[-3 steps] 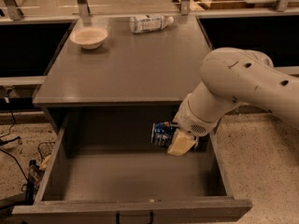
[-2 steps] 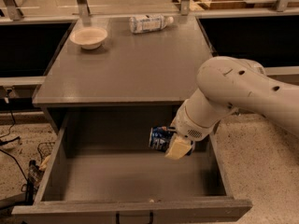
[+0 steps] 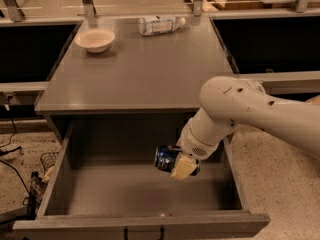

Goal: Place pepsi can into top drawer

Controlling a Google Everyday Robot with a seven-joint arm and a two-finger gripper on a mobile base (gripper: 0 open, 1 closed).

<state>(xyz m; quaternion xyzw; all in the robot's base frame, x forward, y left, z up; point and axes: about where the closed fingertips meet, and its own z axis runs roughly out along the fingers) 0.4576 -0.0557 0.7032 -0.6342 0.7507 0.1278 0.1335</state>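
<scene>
We see the gripper carrying the can lower and a little further left than a second ago, inside the open drawer.
Above the drawer floor the gripper is clamped on the can, which lies sideways; a pale finger covers its right end and the other finger is hidden behind it. We cannot tell whether the can touches the floor. Farther back, a bowl and a bottle rest on the cabinet top.

cream hand over grey top drawer, holding dark blue pepsi can
</scene>
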